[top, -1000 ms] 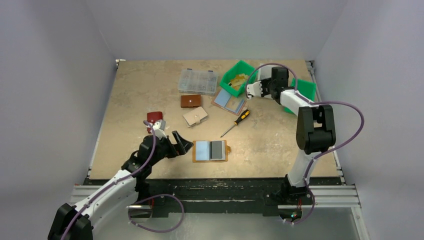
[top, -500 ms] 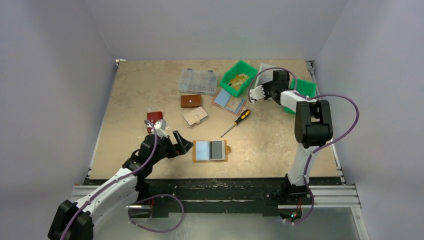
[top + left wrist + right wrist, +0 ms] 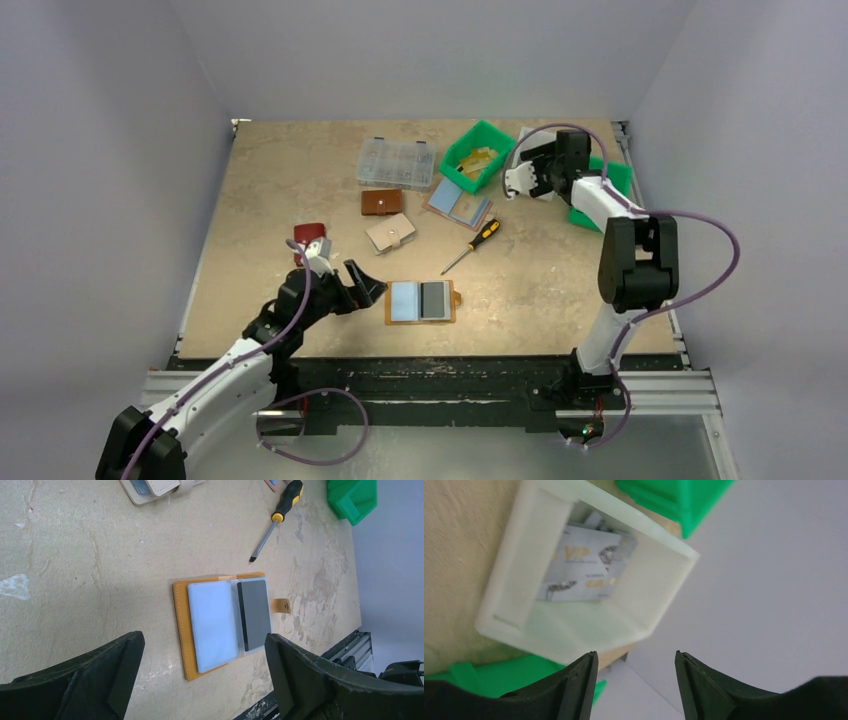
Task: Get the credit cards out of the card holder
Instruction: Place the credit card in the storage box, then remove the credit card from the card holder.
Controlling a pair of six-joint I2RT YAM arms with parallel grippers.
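While the left pincer hovers spread wide and empty, the card holder lies open and flat on the desk just ahead of it. One credit card, a dark grey card, sits in its right-hand slot, so some of the job looks undone. The holder's long axis runs crosswise to the pincer, with the snap tab pointing toward its right-hand finger. Well beyond, the right pincer stands parted and empty over a white tray holding several silvery cards, probably ones taken out.
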